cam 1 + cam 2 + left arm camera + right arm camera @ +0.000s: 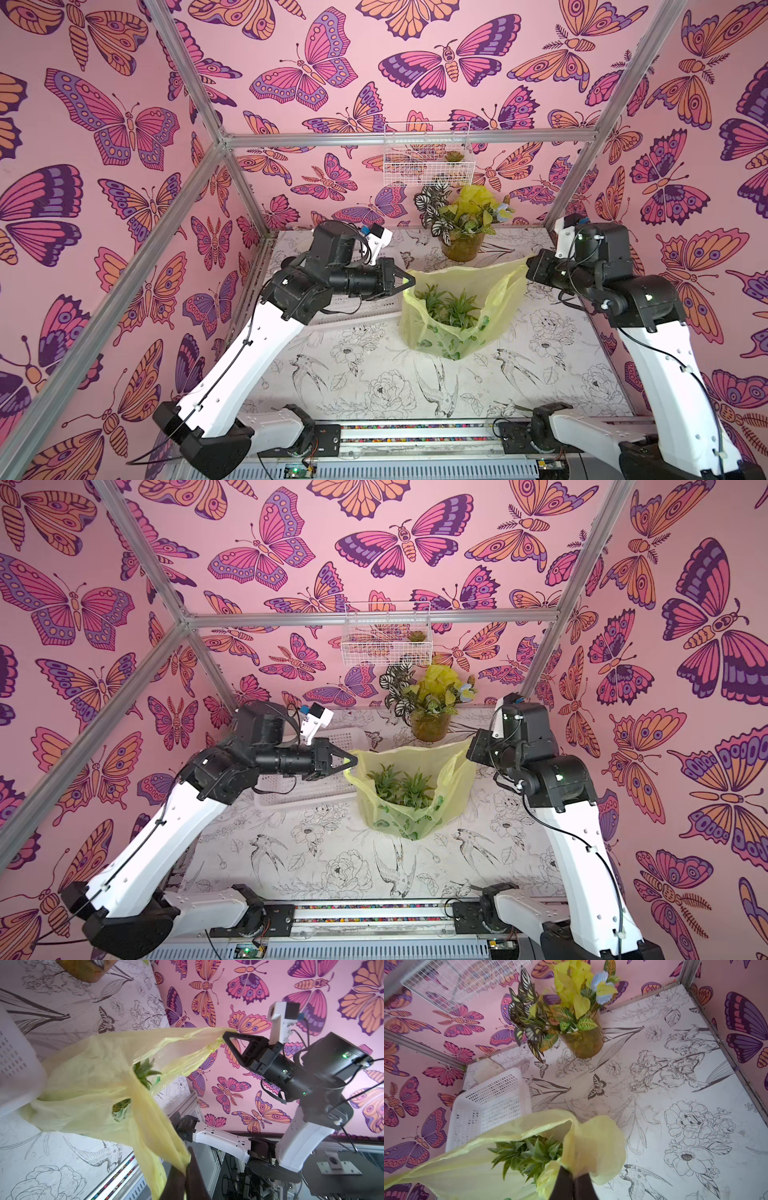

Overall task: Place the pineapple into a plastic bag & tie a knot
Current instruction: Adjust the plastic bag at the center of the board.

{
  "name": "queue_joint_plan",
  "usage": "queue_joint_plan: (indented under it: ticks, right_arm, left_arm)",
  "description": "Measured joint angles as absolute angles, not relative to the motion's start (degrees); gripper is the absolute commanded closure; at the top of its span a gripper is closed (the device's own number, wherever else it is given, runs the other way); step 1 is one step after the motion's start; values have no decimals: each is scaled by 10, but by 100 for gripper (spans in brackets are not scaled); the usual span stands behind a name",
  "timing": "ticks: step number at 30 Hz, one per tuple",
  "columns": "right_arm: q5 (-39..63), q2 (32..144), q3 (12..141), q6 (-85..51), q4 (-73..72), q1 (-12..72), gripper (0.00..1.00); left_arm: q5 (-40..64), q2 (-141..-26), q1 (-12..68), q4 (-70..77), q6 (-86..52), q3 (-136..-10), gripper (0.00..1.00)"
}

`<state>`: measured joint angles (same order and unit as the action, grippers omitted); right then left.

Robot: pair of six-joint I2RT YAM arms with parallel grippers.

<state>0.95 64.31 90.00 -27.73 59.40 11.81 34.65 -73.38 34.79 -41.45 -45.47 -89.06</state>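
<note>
Two arms reach in from the near rail over the table [374,386]. Mid-table stands the plastic bag [436,340], its bottom resting on the surface. The pineapple [451,307] is already inside, green leafy tops showing through the open mouth. Left gripper [409,281] clenched on the bag's left handle [153,1136]. Right gripper [225,1037] pinched tight on the right handle [193,1043]. Handles are drawn apart and upward, film taut, probably to keep the bag upright and both loops free for crossing. No knot yet; next step, as I judge it, is bringing the handles together over the fruit. Further back, left of the bag: white basket [496,1095]. Far edge: potted plant [461,245]. On the far wall: wire basket [428,166].
</note>
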Motion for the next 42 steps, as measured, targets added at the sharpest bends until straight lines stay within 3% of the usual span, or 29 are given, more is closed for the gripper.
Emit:
queue_joint_plan:
  ticks: [3,6,14,18,20,24,25,27,28,32,37,40,41,42]
  right_arm:
    - [10,645,903,-256,646,104,32]
    - [19,646,947,-227,724,97,17]
    - [82,608,1071,-201,878,96,13]
    - [80,579,1027,-242,903,96,12]
    - [84,561,981,-257,912,96,15]
    - [118,543,861,-276,883,96,35]
    - [124,542,836,-281,865,96,45]
    - [135,542,791,-285,821,96,96]
    - [138,542,778,-286,807,96,100]
    - [131,540,816,-281,822,96,100]
    - [115,550,1017,-248,871,96,100]
    - [112,521,996,-235,861,96,100]
    - [115,514,966,-236,852,96,87]
    - [119,513,943,-236,848,96,69]
  left_arm:
    - [326,-761,348,-406,-462,-891,100]
    - [310,-782,348,-403,-469,-891,100]
    - [296,-788,348,-390,-477,-891,100]
    - [291,-788,348,-389,-479,-891,100]
    - [288,-787,348,-388,-481,-890,100]
    - [285,-778,348,-385,-484,-876,100]
    - [284,-776,348,-385,-485,-872,100]
    - [284,-773,348,-386,-485,-869,100]
    - [282,-773,348,-386,-486,-868,100]
    - [267,-765,348,-385,-491,-862,100]
    - [247,-749,348,-391,-492,-855,100]
    - [242,-742,348,-394,-492,-852,100]
    - [241,-741,349,-395,-492,-850,100]
    - [239,-741,349,-396,-492,-849,100]
